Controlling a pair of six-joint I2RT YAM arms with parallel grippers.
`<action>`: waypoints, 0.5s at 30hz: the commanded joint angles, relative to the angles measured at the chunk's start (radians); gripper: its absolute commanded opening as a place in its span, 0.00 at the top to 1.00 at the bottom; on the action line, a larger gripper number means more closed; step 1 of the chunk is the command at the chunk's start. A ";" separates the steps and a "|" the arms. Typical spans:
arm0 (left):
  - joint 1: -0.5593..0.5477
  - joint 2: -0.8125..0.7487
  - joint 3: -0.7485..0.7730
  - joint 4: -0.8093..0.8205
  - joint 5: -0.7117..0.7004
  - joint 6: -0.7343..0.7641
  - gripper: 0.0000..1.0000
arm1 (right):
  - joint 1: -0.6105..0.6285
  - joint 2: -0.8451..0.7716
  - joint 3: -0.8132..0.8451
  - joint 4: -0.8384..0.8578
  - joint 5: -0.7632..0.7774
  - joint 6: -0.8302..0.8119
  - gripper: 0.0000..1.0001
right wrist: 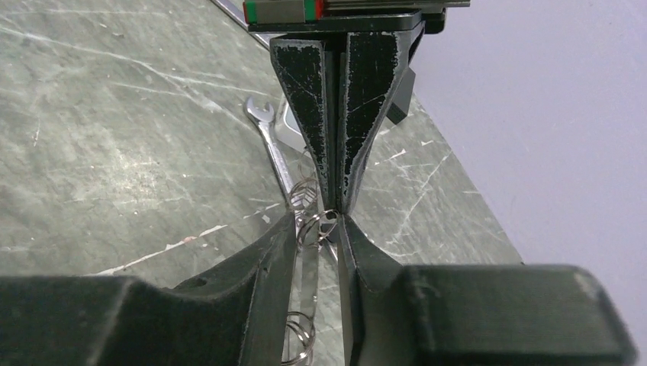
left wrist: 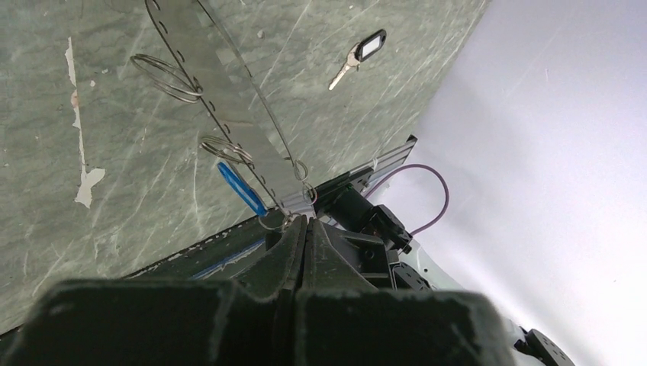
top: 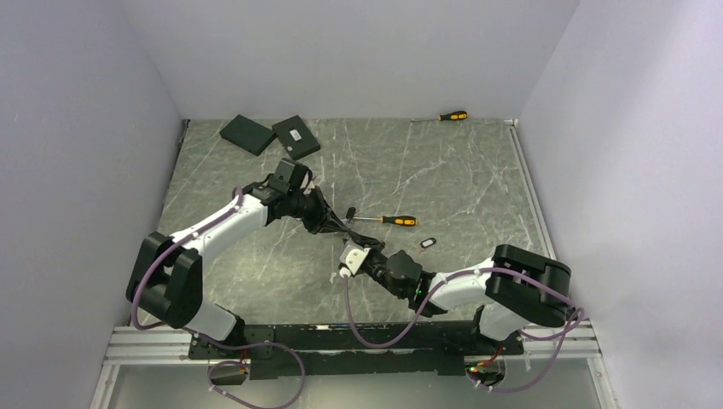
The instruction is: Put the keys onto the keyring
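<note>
Right gripper [right wrist: 319,229] nearest: jaws narrowed round a small split ring [right wrist: 311,226] — can't tell if they bite yet. Left gripper [left wrist: 305,225] clamped on the keyring [left wrist: 229,99], off the bench [left wrist: 114,191], blue key [left wrist: 240,187] close by it. Hold left rigid and pinch the ring flat, not edge-on. Black-headed key [left wrist: 360,55] lies loose beyond — probably next.

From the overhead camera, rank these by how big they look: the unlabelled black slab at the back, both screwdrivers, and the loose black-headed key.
1. black slab, clearly the largest.
2. centre screwdriver and back-edge screwdriver: they look nearly alike, so I won't rank them.
3. black-headed key, the smallest.
</note>
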 commanded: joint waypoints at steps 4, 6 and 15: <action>0.010 -0.063 -0.010 0.024 0.014 -0.020 1.00 | 0.004 0.019 0.047 0.033 0.028 -0.024 0.80; 0.013 -0.069 -0.009 0.016 0.009 -0.018 1.00 | 0.004 0.022 0.044 0.035 0.036 -0.031 0.84; 0.018 -0.088 -0.016 0.002 -0.005 -0.010 1.00 | 0.002 -0.012 0.048 -0.004 0.037 -0.038 1.00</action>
